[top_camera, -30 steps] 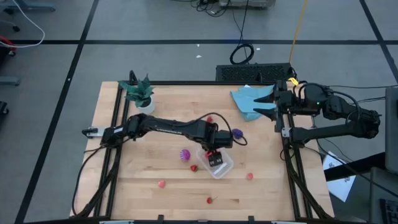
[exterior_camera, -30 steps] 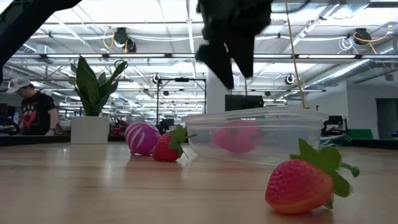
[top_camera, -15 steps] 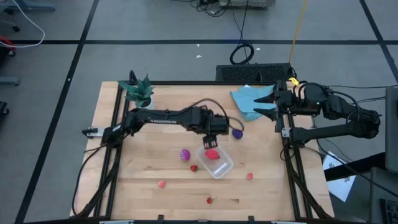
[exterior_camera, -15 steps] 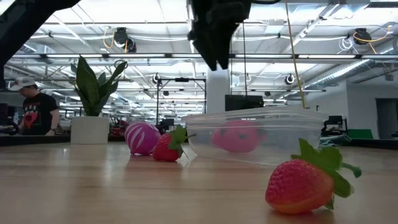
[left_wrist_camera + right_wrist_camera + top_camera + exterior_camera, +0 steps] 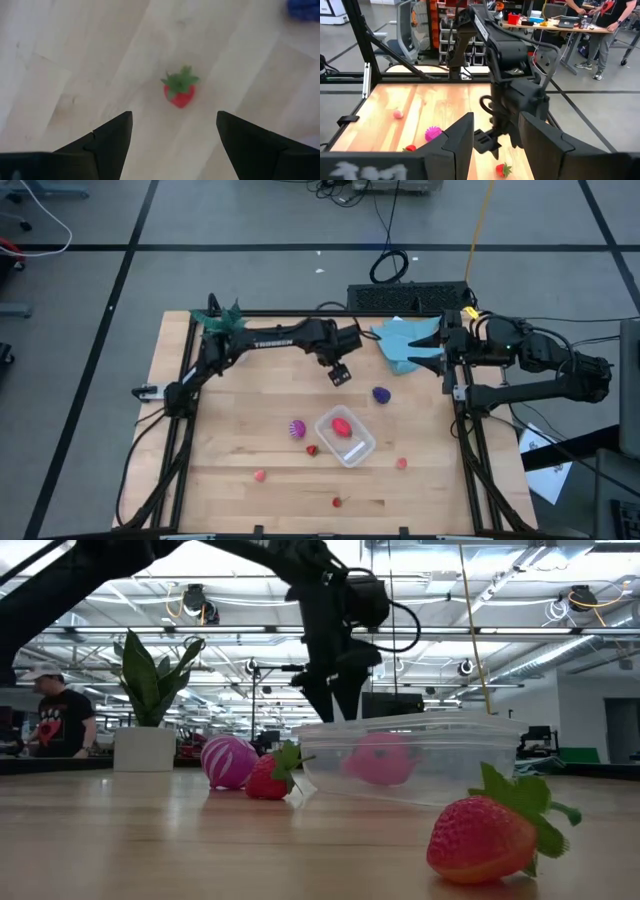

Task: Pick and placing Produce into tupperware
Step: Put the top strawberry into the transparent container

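Note:
My left gripper (image 5: 340, 372) (image 5: 174, 116) is open and hangs over the far middle of the table, fingers pointing down on either side of a small red strawberry (image 5: 180, 90) lying on the wood. It touches nothing. The clear tupperware (image 5: 346, 436) (image 5: 410, 756) stands nearer, with a larger red-pink piece (image 5: 341, 427) inside. Around it lie the dark purple fruit (image 5: 381, 394), the magenta striped one (image 5: 296, 429), a small strawberry (image 5: 312, 450) and tiny berries (image 5: 260, 475) (image 5: 401, 463) (image 5: 337, 502). My right gripper (image 5: 425, 350) (image 5: 496, 120) waits open at the right edge.
A blue cloth (image 5: 400, 340) lies at the far right, under the right gripper. A green potted plant (image 5: 220, 326) stands at the far left corner. In the low view a strawberry (image 5: 490, 835) lies close to the near edge. A person (image 5: 50, 710) is in the room behind.
My left gripper has moved away from above the tupperware and travelled toward the table's far edge, ending above the small strawberry there. The red-pink piece has stayed in the tub. The right arm has kept still.

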